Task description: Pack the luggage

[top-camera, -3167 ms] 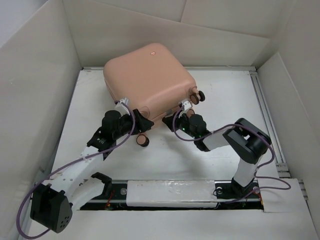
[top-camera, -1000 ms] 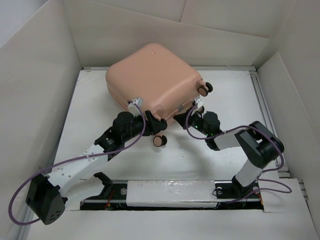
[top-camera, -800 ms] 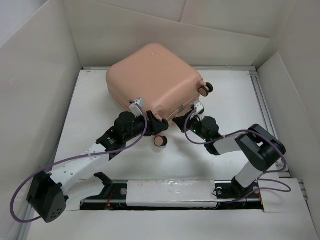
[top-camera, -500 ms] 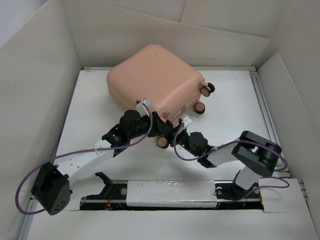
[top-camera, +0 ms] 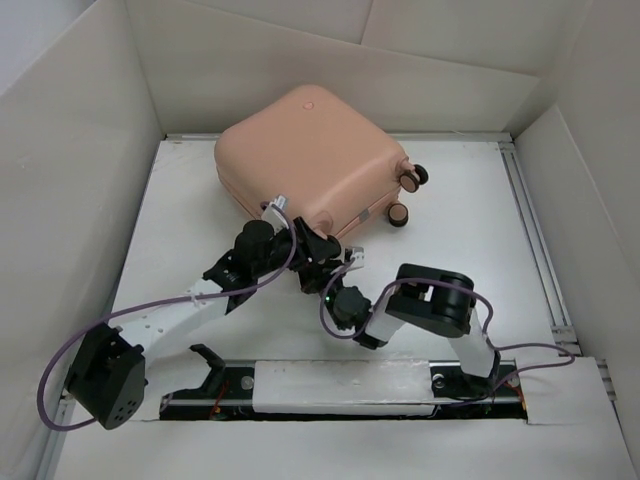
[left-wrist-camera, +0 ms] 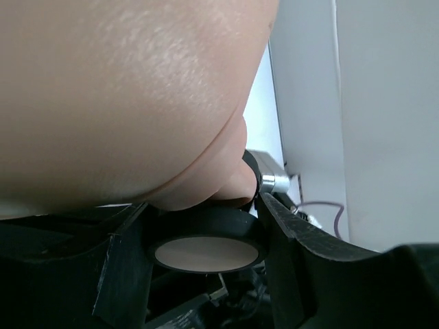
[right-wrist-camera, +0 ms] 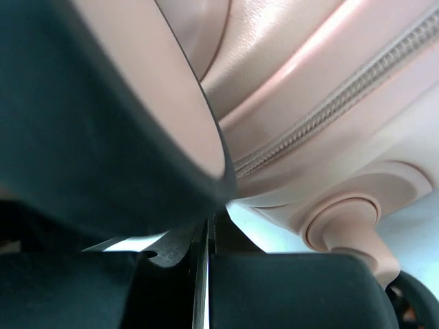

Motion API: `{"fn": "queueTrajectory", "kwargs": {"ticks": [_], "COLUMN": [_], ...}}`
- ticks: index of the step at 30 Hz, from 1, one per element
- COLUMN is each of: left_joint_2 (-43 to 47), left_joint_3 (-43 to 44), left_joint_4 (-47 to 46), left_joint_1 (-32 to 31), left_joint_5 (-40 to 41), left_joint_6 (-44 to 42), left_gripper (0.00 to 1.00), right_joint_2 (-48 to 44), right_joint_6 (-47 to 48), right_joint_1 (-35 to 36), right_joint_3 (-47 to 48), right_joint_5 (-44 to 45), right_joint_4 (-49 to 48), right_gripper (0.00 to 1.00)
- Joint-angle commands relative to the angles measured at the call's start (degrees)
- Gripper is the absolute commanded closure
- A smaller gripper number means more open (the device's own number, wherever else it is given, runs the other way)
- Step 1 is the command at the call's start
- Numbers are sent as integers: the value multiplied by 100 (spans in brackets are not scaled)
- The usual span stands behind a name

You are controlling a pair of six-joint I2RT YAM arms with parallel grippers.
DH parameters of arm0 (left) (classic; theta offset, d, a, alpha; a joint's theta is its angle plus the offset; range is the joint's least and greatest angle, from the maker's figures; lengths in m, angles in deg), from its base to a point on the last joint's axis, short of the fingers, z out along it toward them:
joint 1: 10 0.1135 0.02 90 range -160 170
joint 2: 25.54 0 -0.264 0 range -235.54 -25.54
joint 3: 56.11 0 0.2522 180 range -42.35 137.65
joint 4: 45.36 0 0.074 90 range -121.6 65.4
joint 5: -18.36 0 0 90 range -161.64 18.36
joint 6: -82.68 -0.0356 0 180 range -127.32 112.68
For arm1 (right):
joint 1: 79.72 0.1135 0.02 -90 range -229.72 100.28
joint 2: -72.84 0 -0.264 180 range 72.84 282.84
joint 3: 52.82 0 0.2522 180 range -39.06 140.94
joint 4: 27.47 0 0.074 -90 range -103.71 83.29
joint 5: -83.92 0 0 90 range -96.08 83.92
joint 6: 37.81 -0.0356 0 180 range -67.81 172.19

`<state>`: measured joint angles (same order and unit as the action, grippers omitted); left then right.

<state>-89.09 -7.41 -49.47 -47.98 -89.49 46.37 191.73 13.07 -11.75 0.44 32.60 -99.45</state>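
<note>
The luggage (top-camera: 310, 150) is a closed peach-pink hard-shell suitcase lying flat at the back middle of the table. Two of its caster wheels (top-camera: 413, 178) stick out at its right corner. My left gripper (top-camera: 312, 250) is at the suitcase's near corner. In the left wrist view its fingers (left-wrist-camera: 288, 240) sit tight on either side of a black-and-pink caster wheel (left-wrist-camera: 206, 252) under the shell (left-wrist-camera: 123, 89). My right gripper (top-camera: 335, 278) is right beside it, below the same corner. In the right wrist view it (right-wrist-camera: 206, 274) is shut and empty, with the zipper (right-wrist-camera: 322, 110) above it.
White cardboard walls (top-camera: 80, 150) enclose the table on the left, back and right. A metal rail (top-camera: 530, 220) runs along the right side. The arms' base bar (top-camera: 340, 385) lies along the near edge. The right arm's elbow (top-camera: 435, 300) is folded low over the table.
The suitcase has slid a little to the right. My left gripper followed its near wheel and closed round it. My right arm swung in from the right to just below that corner.
</note>
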Motion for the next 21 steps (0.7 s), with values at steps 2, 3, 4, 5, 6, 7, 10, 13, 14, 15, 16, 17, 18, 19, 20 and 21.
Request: {"fn": "queueTrajectory", "kwargs": {"ticks": [2,3,4,5,6,7,10,13,14,15,16,17,18,19,20,21], "left_joint_2": [149,202,203,203,272,334,701,1150,1474,1642,1809,2133,2293,2442,2574,2776], "left_joint_3": [180,180,180,180,180,276,785,1304,1383,1436,1437,1437,1359,1079,911,727], "left_joint_4": [-2810,-2810,-2810,-2758,-2644,-2469,-1153,368,685,949,1413,1609,1759,1917,2006,2076], "left_joint_1": [-412,-412,-412,-412,-412,-412,-342,-342,-342,-342,-342,-342,-342,-342,-342,-342], "left_joint_5": [-870,-870,-783,-669,-607,-606,-90,1061,1386,1911,2169,2380,2556,2749,2751,2821], "left_joint_6": [941,941,941,941,941,837,67,-621,-954,-1088,-1185,-1264,-1317,-1448,-1449,-1449], "left_gripper": [100,100,100,100,100,100,75,42,39,39,41,46,51,58,58,68], "right_joint_2": [328,276,205,205,126,47,-155,-498,-725,-857,-1015,-1182,-1558,-1771,-1973,-2410], "right_joint_6": [-167,-106,-105,-105,-105,-105,-105,-105,-105,-105,-105,-105,-105,-184,-184,-184], "right_joint_1": [718,718,718,718,797,797,1095,1377,1438,1439,1569,1640,1711,1894,2000,2106], "right_joint_3": [690,629,576,524,349,225,-475,-1188,-1313,-1410,-1472,-1472,-1472,-1263,-1131,-973], "right_joint_5": [-1530,-1530,-1477,-1477,-1407,-1311,-942,-564,-563,-563,-511,-510,-449,-231,-98,86], "right_joint_4": [-1833,-1833,-1833,-1833,-1833,-1833,-1833,-1676,-1414,-1185,-887,-536,451,1044,1650,3005], "right_gripper": [100,100,97,89,76,55,42,37,35,35,34,34,34,34,34,33]}}
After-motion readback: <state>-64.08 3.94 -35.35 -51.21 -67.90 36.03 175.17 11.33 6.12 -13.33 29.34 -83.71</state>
